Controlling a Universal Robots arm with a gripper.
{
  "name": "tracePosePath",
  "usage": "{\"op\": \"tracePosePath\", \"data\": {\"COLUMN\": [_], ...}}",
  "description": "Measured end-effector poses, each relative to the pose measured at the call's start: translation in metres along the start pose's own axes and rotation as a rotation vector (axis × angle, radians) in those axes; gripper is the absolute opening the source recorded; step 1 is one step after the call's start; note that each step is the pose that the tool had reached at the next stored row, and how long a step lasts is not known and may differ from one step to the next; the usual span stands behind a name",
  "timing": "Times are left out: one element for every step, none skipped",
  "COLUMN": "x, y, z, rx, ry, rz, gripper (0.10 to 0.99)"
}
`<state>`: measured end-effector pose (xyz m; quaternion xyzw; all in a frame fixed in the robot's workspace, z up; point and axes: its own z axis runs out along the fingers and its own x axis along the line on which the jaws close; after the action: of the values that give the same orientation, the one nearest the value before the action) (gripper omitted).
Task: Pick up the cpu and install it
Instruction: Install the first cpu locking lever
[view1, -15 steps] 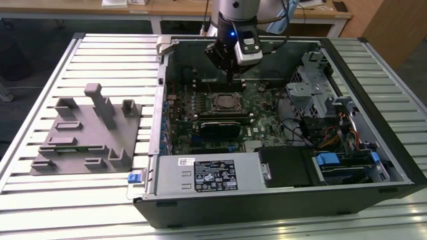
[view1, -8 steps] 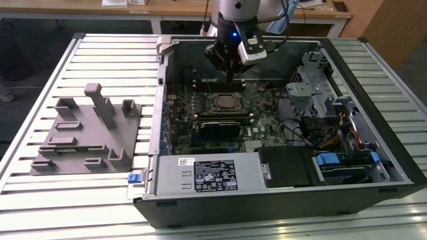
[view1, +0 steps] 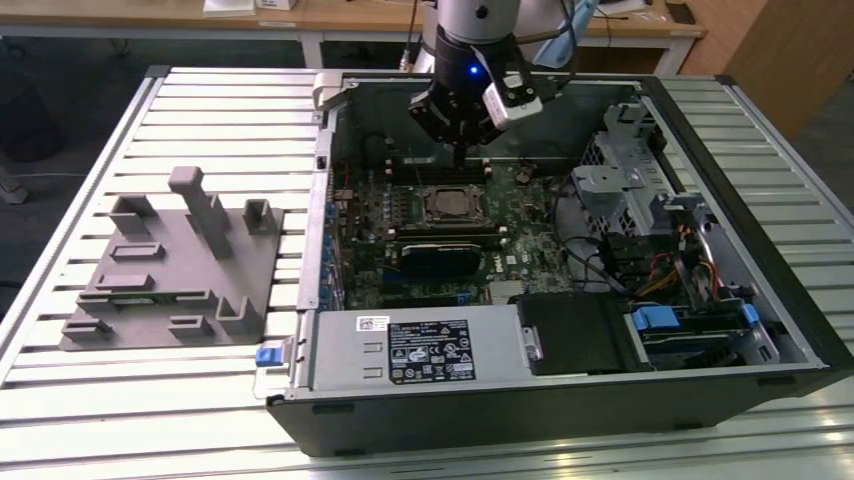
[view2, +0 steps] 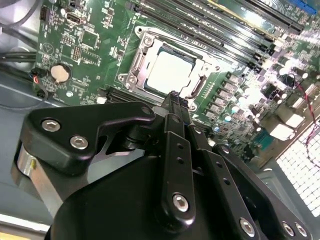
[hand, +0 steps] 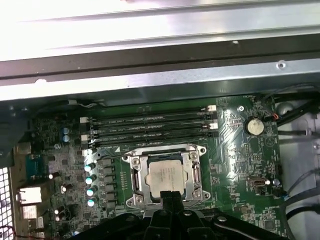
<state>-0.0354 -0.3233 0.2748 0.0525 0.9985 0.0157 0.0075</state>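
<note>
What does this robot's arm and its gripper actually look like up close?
The arm is a silvery-grey tube with a small blue light on its wrist and a white box fixed beside it. Cables trail behind it. The gripper is matte black, built from flat linked bars joined by shiny round screws, narrowing to slim fingers; a silver metal ring sits at its base.

Even, moderate light is falling across the exterior view, while the open computer case (view1: 561, 300) is sitting in shadow along its inner walls. In the first wrist view, glare is washing out the metal rails (hand: 150, 20) in the upper part of the frame. In the second wrist view, the cpu (view2: 170, 72) is glaring white, and bright spots are blooming at the right edge.
</note>
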Motion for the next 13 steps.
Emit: {"op": "tracePosePath", "data": {"x": [0.0001, 0.0005, 0.0012, 0.0022, 0.0029, 0.0031, 0.0033, 0.0038, 0.0042, 0.0046, 0.0050, 0.0055, 0.0060], "y": [-0.0001, -0.0002, -0.0003, -0.0005, -0.0005, -0.0006, -0.0007, -0.0007, -0.0008, -0.0008, -0.0009, -0.0009, -0.0010], "z": [0.0000, 0.0000, 0.0000, 0.0000, 0.0000, 0.0000, -0.0001, -0.0001, -0.0001, -0.0001, -0.0001, -0.0001, -0.0001], "rx": [0.000, 0.000, 0.000, 0.000, 0.000, 0.000, 0.000, 0.000, 0.000, 0.000, 0.000, 0.000, 0.000], "ry": [0.0001, 0.0001, 0.0001, 0.0001, 0.0001, 0.0001, 0.0002, 0.0002, 0.0001, 0.0001, 0.0002, 0.0001, 0.0001], "rz": [-0.001, -0.001, -0.001, -0.001, -0.001, -0.001, -0.001, -0.001, -0.001, -0.001, -0.001, -0.001, -0.001], "gripper": [0.106, 0.106, 0.106, 0.106, 0.106, 0.106, 0.106, 0.106, 0.106, 0.106, 0.106, 0.106, 0.106]}}
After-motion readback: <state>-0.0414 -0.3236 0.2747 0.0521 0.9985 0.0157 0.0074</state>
